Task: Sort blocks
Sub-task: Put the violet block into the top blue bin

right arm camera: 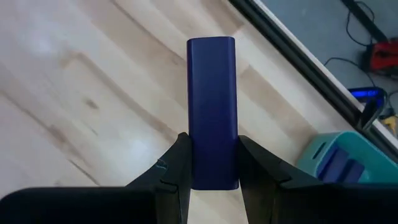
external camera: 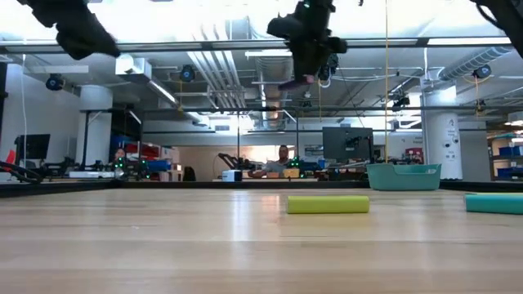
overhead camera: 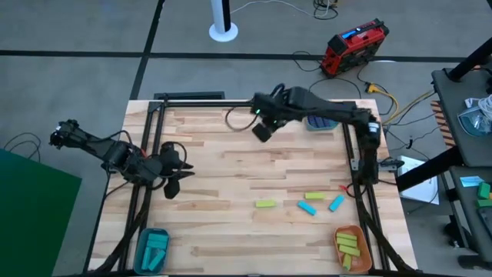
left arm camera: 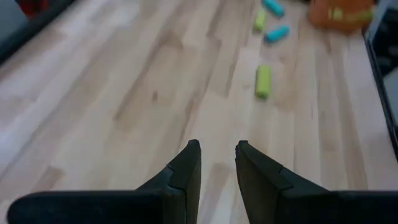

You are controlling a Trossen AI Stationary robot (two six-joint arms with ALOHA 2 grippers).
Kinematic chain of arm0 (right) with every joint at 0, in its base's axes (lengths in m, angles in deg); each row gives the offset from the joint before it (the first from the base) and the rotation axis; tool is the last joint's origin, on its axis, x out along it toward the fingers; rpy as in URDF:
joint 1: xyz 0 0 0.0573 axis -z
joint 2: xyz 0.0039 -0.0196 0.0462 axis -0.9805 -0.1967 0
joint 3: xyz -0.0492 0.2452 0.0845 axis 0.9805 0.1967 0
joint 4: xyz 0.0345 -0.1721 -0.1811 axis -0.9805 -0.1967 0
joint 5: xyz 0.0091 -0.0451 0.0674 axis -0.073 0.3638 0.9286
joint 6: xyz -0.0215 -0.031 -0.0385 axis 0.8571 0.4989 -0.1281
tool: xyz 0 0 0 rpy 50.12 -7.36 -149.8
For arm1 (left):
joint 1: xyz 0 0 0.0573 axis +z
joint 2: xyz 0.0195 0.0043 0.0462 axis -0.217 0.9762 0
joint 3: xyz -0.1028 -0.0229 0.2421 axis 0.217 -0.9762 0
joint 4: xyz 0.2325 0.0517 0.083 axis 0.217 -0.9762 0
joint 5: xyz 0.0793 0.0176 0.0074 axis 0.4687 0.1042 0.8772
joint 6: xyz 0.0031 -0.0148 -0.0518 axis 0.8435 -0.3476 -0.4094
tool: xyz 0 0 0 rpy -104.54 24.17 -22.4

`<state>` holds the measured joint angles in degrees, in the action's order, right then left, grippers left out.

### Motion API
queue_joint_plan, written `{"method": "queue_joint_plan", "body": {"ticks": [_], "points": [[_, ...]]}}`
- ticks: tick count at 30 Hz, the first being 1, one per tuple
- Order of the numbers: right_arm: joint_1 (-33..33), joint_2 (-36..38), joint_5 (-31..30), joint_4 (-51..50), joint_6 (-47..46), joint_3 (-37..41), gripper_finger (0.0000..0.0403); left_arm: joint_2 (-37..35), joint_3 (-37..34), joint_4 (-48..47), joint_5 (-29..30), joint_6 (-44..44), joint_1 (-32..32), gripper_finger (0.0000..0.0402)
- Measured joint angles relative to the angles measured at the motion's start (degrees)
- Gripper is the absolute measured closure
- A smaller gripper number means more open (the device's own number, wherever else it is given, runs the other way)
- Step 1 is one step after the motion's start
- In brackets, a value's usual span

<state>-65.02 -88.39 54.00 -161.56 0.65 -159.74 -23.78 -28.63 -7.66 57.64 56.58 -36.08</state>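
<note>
On the bench (overhead camera: 231, 177) lie four loose blocks: two yellow-green (overhead camera: 265, 204), two cyan (overhead camera: 307, 208). One purple block (right arm camera: 212, 112) sits clamped in the right claw (right arm camera: 212, 163). Three bowls show: two teal (overhead camera: 152, 248), one orange (overhead camera: 352, 248).

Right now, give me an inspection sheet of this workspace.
Surface: pale wooden plank table.
Job's things: loose yellow-green bar, another yellow-green bar, two cyan bars; dark purple bar held; teal bowl with cyan bars, orange bowl with yellow-green bars, teal bowl with purple bars.
Clutter: nothing seen.
Tools: left tool open, empty; right tool shut on the purple bar.
Cables: yellow cable on floor.
Surroundings: red case, seated person.
</note>
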Motion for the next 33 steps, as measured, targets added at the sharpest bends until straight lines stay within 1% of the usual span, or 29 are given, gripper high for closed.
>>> {"method": "queue_joint_plan", "body": {"ticks": [3, 8, 12, 16, 21, 25, 30, 33], "points": [[3.4, 4.3, 2.2, 3.4, 3.1, 6.1, 0.0312, 0.9, 0.0, 3.8, 2.1, 0.3, 1.0, 0.0322], [8.9, 13.8, 3.7, 10.4, 5.4, 19.3, 0.0312, 3.0, 0.0, 10.0, 3.4, 1.5, 4.3, 0.0322], [13.7, 21.3, 5.6, 16.7, 4.6, 31.0, 0.0312, 5.2, 0.0, 15.0, 3.4, 1.6, 7.9, 0.0322], [19.2, 27.4, 5.8, 19.8, 0.8, 41.3, 0.0312, 7.7, 0.9, 19.3, 3.4, 2.9, 10.8, 0.0322], [27.3, 32.2, 6.0, 20.4, -4.5, 51.2, 0.0312, 12.6, 6.9, 19.3, 3.4, 5.6, 14.3, 0.0322], [33.4, 33.8, 9.6, 22.6, -4.7, 56.7, 0.0312, 17.3, 13.1, 15.9, 3.3, 7.3, 17.2, 0.0322], [37.3, 33.8, 9.7, 24.1, -4.2, 61.2, 0.0312, 22.6, 19.5, 9.1, 3.4, 9.7, 19.8, 0.0322], [38.5, 33.8, 7.7, 25.3, -4.0, 63.2, 0.0312, 25.6, 22.1, 5.8, 3.3, 10.5, 21.0, 0.0322]]}}
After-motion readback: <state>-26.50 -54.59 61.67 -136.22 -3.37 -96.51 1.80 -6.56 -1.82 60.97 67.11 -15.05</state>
